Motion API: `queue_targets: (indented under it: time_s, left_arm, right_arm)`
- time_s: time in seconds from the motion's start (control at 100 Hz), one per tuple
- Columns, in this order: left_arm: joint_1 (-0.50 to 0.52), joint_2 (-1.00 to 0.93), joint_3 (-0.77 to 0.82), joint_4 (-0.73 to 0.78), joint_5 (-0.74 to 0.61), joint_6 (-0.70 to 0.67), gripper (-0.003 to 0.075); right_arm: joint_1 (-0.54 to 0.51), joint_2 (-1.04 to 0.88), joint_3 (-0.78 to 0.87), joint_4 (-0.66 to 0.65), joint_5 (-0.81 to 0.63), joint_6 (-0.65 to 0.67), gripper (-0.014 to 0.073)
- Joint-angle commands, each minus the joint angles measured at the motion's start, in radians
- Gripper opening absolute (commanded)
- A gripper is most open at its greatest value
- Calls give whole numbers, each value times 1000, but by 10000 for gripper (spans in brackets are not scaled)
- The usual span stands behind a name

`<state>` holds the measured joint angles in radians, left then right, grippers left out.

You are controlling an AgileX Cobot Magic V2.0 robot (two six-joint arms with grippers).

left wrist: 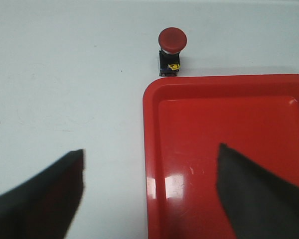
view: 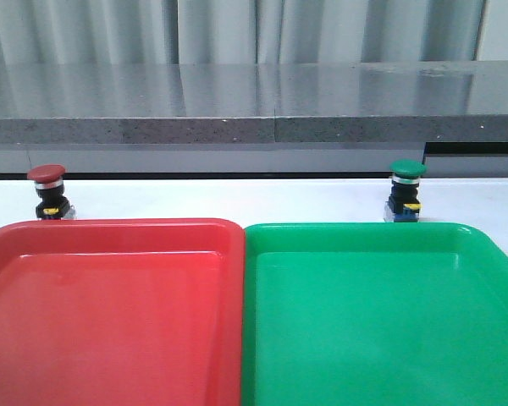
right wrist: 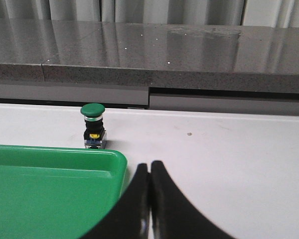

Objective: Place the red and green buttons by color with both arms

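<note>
1. A white table (view: 237,199) fills the near part of the room. It looks smooth, with a few tiny dark specks on it.
2. Behind the table runs a long gray stone shelf (view: 254,101). Its top is shiny and its front edge is speckled.
3. A thin seam splits the shelf into two pieces.
4. Under the shelf is a pale gray strip (view: 195,159) with a dark gap at its right end.
5. Behind the shelf hang gray curtains (view: 237,30) with straight folds.
6. Soft light shines on the shelf top.
</note>
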<state>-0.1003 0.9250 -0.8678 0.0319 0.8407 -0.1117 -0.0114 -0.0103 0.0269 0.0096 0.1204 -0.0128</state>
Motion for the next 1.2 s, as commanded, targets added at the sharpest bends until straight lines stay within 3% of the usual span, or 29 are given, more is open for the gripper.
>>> queue_targets:
  time_s: [0.0, 0.32, 0.85, 1.19]
  left_arm:
    - [2, -9, -36, 3, -58, -3, 705]
    - [2, 18, -48, -32, -161, -3, 583]
    - [0, 515, -395, -69, -150, 46, 575]
    - [-69, 767, -570, -58, -148, 72, 575]
  right_arm:
    - [-9, -21, -14, -2, -83, 0, -109]
    - [-9, -21, -14, -2, -83, 0, -109]
    - [-9, -21, -14, -2, -83, 0, -109]
    - [-9, -21, -14, -2, -83, 0, -109]
